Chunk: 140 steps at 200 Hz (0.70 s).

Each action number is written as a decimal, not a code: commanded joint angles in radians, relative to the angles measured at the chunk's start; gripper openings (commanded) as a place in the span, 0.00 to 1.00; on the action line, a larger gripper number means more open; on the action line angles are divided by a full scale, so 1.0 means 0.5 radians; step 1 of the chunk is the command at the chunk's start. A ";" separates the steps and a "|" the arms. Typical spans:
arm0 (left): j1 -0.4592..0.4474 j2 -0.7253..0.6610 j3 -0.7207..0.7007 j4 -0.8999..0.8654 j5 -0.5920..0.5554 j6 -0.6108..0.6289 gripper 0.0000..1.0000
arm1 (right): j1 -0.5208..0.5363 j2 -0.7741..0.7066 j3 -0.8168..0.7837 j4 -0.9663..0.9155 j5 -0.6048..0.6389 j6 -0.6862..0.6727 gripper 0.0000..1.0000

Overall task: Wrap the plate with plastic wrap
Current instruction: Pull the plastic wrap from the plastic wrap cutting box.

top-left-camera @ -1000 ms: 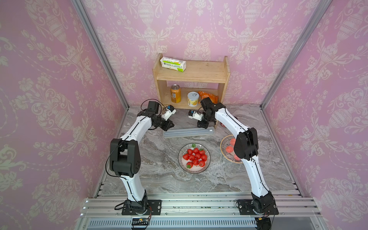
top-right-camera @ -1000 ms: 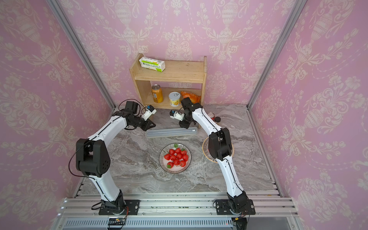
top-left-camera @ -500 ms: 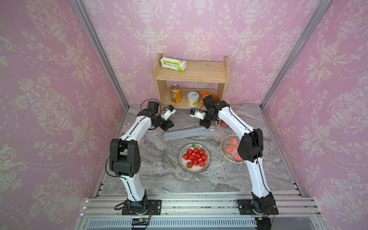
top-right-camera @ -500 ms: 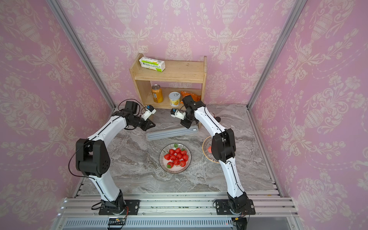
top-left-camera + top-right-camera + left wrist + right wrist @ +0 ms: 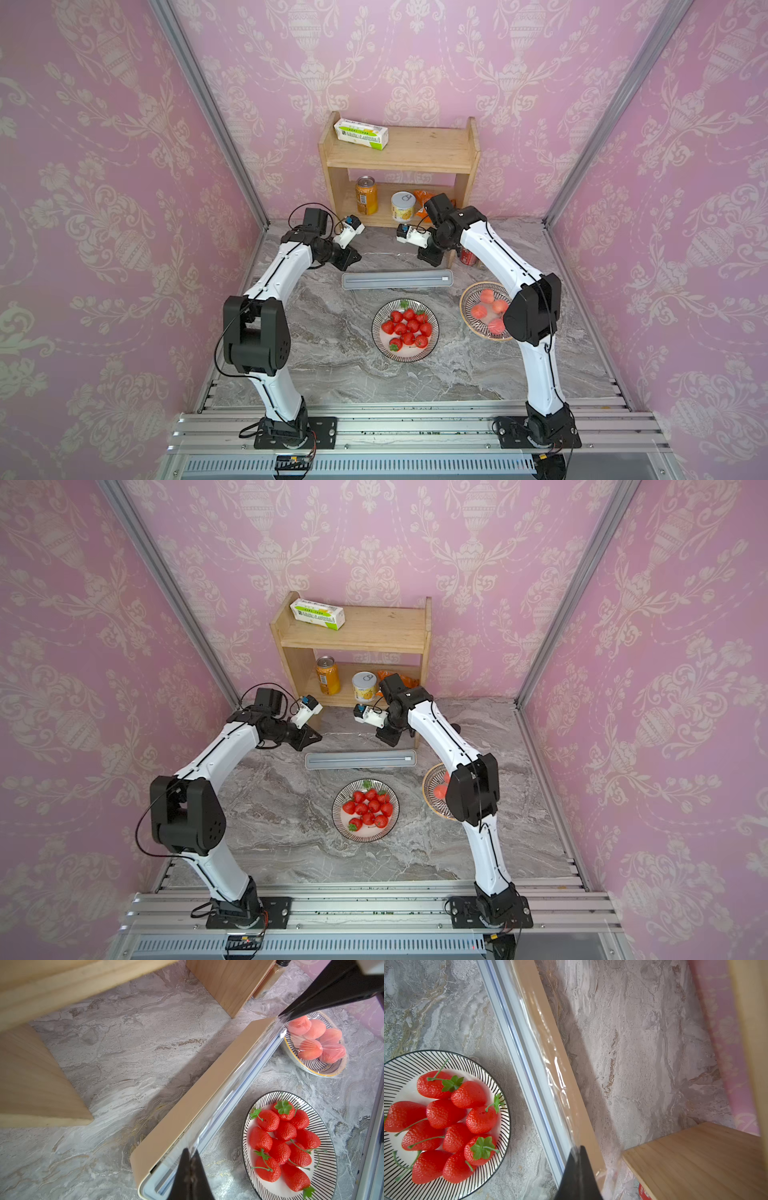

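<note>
The plate [image 5: 432, 349] [image 5: 392, 825] of strawberries, white with black stripes, sits mid-table, uncovered. Just behind it lies the long cream dispenser box [image 5: 397, 280] [image 5: 359, 760] with its greyish lid. A strip of clear plastic wrap [image 5: 228, 1093] [image 5: 556, 1076] rises from the box. My left gripper [image 5: 357, 258] [image 5: 190, 1151] is shut on the film's left end. My right gripper [image 5: 423, 257] [image 5: 579, 1149] is shut on its right end. Both hang above and behind the box, in front of the shelf. The plate's rim also shows in the left wrist view [image 5: 330, 1147] and the right wrist view [image 5: 503, 1093].
A wooden shelf [image 5: 399, 160] stands against the back wall, with a white-and-green carton [image 5: 360, 134] on top and two cans [image 5: 366, 195] below. A film-covered plate of peaches [image 5: 469, 299] sits at the right, under my right arm. A red can [image 5: 468, 257] stands by the shelf's leg.
My right gripper has closed on the film's right end and lifted back toward the shelf. The box's right end swung back for a moment and lies level again. The left arm has moved up slightly.
</note>
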 commanded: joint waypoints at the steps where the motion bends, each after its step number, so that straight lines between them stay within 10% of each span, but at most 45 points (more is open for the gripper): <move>1: 0.016 -0.090 -0.007 -0.001 0.055 -0.032 0.00 | 0.006 -0.116 -0.005 -0.002 0.007 0.017 0.00; 140: 0.015 -0.245 0.037 0.024 0.139 -0.105 0.00 | 0.014 -0.292 -0.033 0.030 0.048 0.082 0.00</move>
